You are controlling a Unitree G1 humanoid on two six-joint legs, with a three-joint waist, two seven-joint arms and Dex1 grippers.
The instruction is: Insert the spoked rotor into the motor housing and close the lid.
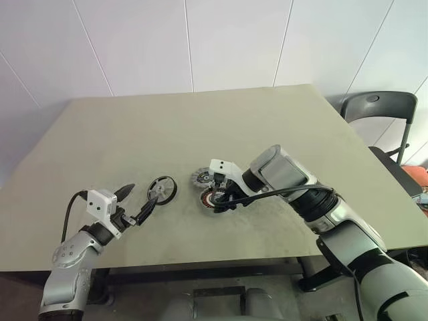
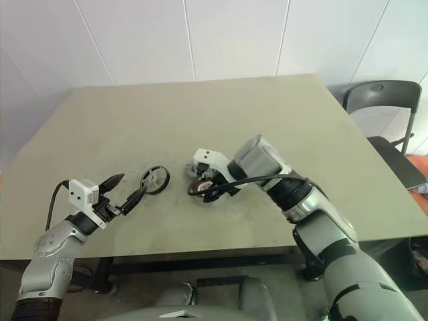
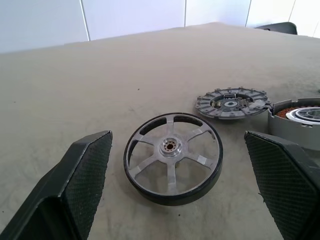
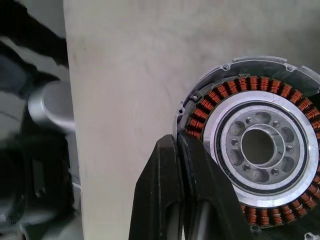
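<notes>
The spoked rotor (image 1: 162, 189) lies flat on the table, dark rim up, its silvery spokes plain in the left wrist view (image 3: 172, 157). My left gripper (image 1: 143, 194) is open, a little higher than the rotor and just short of it, one finger on each side. Right of the rotor lies the grey ribbed lid (image 1: 199, 177). Beside the lid sits the motor housing (image 4: 260, 145) with its copper windings and silver centre. My right gripper (image 4: 177, 137) points down, shut, with its tips at the housing's rim. Whether they pinch the rim I cannot tell.
The beige table (image 1: 200, 127) has bare room behind and to both sides of the parts. A black chair (image 1: 381, 110) stands off the table's right corner. The table's front edge runs close below the parts.
</notes>
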